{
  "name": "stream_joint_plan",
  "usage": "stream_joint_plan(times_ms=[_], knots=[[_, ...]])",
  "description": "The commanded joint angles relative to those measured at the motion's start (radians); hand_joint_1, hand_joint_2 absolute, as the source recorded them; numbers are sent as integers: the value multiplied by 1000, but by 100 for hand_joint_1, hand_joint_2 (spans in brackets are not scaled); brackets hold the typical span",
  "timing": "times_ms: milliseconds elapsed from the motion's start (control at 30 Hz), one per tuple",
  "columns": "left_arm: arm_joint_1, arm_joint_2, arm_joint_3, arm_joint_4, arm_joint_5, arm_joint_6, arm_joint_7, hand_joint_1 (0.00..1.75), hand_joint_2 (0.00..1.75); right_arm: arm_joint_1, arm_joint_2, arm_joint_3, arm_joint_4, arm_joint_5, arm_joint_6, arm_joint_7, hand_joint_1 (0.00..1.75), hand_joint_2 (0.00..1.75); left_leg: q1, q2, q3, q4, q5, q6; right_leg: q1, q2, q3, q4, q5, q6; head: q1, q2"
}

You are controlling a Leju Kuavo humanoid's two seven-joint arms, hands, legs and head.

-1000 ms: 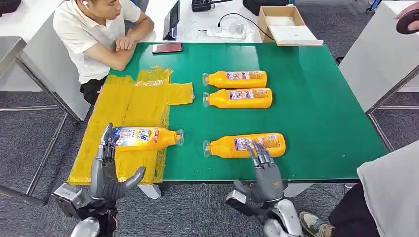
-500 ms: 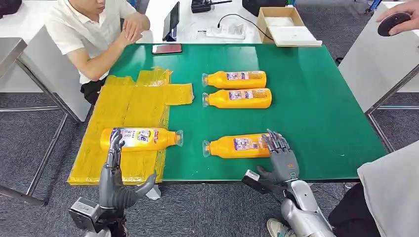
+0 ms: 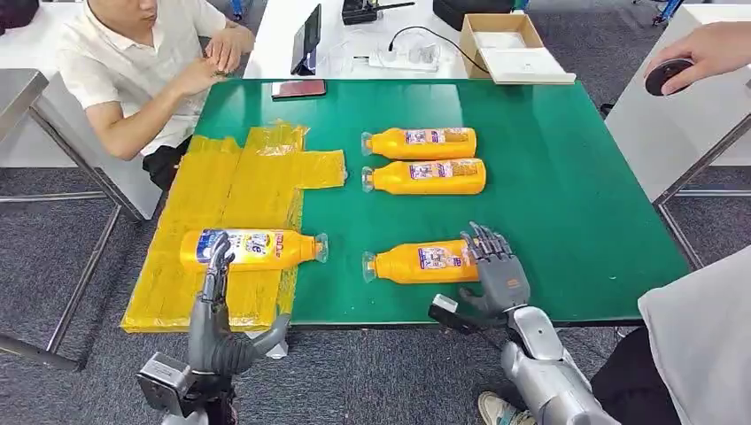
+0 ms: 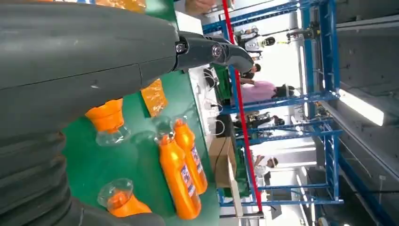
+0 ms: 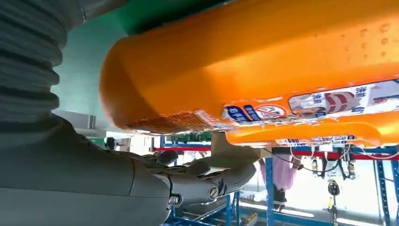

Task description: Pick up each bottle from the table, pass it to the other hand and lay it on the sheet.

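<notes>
Fingers of the right hand hide the near bottle base, grip unclear; left hand spread.

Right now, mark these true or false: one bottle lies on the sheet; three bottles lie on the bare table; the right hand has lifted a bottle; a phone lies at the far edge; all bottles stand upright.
1. One bottle lies on the sheet: true.
2. Three bottles lie on the bare table: true.
3. The right hand has lifted a bottle: false; the near bottle lies on the table, the hand at its base.
4. A phone lies at the far edge: true.
5. All bottles stand upright: false; all lie on their sides.
</notes>
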Motion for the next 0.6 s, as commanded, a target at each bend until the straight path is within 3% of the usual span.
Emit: stream_joint_plan(times_ms=[33, 233, 267, 300, 333, 400, 600], knots=[[-29, 10, -35, 72, 14, -9, 14, 0, 175, -59, 14, 62, 183, 16, 81, 62, 0, 175, 2, 0, 4, -1, -1, -2, 2, -1, 4, -2, -1, -3, 0, 0], [-48, 9, -54, 94, 26, -40, 33, 0, 175, -107, -14, 75, 271, 29, 365, 212, 0, 175, 1, 0, 3, -1, 0, -1, 1, -2, 3, -1, -1, -1, 0, 0], [-51, 9, -57, 96, 25, -42, 33, 0, 175, -109, -20, 76, 274, 29, 388, 219, 103, 175, 1, 0, 4, -1, 0, -2, 1, -3, 4, -2, 0, -2, 0, 0], [-54, 10, -62, 101, 29, -54, 38, 0, 175, -112, -25, 77, 282, 30, 421, 230, 147, 175, 1, 2, 5, -1, 0, -1, 1, -2, 5, -2, 0, -2, 0, 0], [-56, 9, -63, 105, 41, -67, 44, 0, 175, -111, -28, 68, 285, 21, 437, 239, 168, 175, 1, 2, 7, -1, -1, -1, 1, 0, 6, -3, 0, -1, 0, 0], [-56, 8, -63, 107, 41, -68, 44, 0, 175, -109, -31, 70, 287, 23, 445, 240, 175, 175, 2, -1, 12, 0, -2, -1, 2, -3, 1, -4, -2, -3, 0, 0], [-57, 10, -59, 111, 65, -93, 54, 0, 175, -101, -33, 50, 283, -1, 465, 219, 175, 175, 2, -2, 19, -3, -4, 3, 2, -2, 12, -8, -5, -2, 0, 0]])
